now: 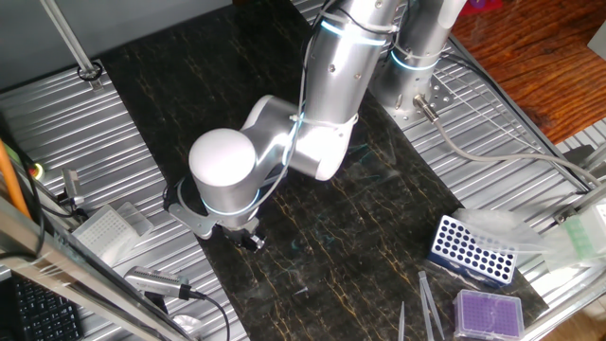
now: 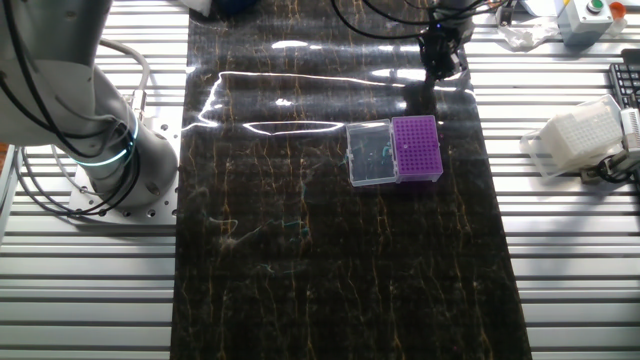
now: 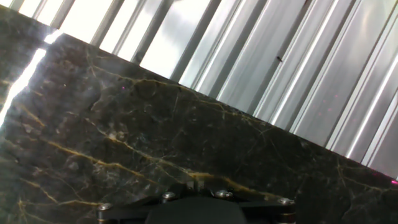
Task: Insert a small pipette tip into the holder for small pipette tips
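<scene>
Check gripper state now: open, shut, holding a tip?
Gripper: shut; fingers are closed together. No tip visible.

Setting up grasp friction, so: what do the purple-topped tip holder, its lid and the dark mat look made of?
The holder for small pipette tips: likely matte moulded plastic, with an opaque vivid purple grid. Its lid: clear, glossy plastic; the mat shows through. The mat: dark, marble-patterned, glossy sheet with strong glare; material uncertain.

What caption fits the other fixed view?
Purple-topped holder, clear lid open, waits on the dark mat.
</scene>
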Tool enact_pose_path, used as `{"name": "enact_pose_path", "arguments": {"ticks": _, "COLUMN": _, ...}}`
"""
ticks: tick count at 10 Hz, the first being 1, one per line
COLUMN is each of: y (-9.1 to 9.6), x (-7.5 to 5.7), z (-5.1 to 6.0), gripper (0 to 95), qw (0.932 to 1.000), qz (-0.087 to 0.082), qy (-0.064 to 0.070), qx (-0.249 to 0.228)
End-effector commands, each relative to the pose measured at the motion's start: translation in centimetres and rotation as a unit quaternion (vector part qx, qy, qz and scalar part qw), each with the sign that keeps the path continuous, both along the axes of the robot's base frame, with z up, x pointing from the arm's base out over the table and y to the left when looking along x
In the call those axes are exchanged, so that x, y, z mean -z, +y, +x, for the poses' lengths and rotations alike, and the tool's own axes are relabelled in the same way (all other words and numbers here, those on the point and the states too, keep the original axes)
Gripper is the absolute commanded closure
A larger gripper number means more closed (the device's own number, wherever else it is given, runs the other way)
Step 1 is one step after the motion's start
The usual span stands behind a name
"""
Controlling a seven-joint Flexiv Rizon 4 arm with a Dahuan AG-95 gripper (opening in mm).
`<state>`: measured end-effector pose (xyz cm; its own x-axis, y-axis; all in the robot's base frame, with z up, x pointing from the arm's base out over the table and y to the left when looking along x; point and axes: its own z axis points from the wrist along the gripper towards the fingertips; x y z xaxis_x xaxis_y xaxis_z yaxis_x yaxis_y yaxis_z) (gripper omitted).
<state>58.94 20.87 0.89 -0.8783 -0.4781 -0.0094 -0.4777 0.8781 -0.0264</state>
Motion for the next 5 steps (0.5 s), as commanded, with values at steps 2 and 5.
{"name": "enact_pose_path", "arguments": {"ticks": 2, "y": 0.0, "x": -0.3, "z": -0.1, "gripper": 76.0, "qw": 1.0000, "qz": 0.000, "qy": 0.003, "qx": 0.001}}
{"name": "enact_pose_path", "arguments": {"ticks": 5, "y": 0.1, "x": -1.6, "z": -0.3, "gripper": 76.0, "qw": 0.9998, "qz": 0.001, "qy": 0.016, "qx": 0.015}}
